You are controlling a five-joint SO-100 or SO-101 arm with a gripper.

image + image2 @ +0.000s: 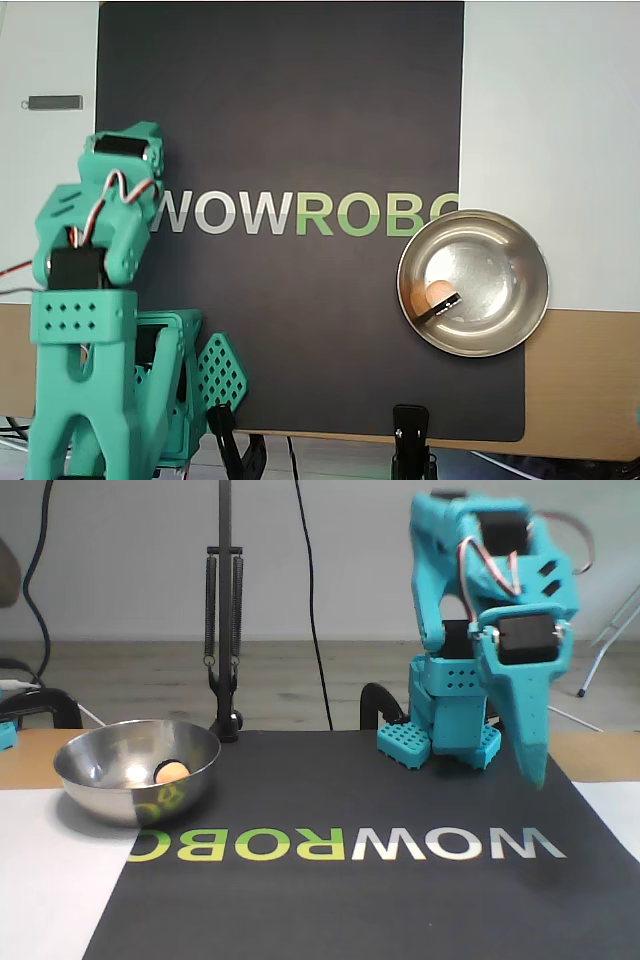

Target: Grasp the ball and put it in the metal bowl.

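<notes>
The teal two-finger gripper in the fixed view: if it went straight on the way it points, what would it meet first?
The teal two-finger gripper points steeply down, so it would probably meet the dark printed mat near the white W; depth is unclear. Nothing else shows in between.

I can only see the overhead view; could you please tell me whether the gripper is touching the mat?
Observer: No. In the fixed view the gripper points down, and its tip appears to hang above the mat.
Operator: Is it carrying anything?
Observer: Nothing shows at its tip there. I cannot tell whether the jaws are open.
Operator: Does the ball sit below the rim?
Observer: Yes, the ball lies low inside the metal bowl.
</notes>
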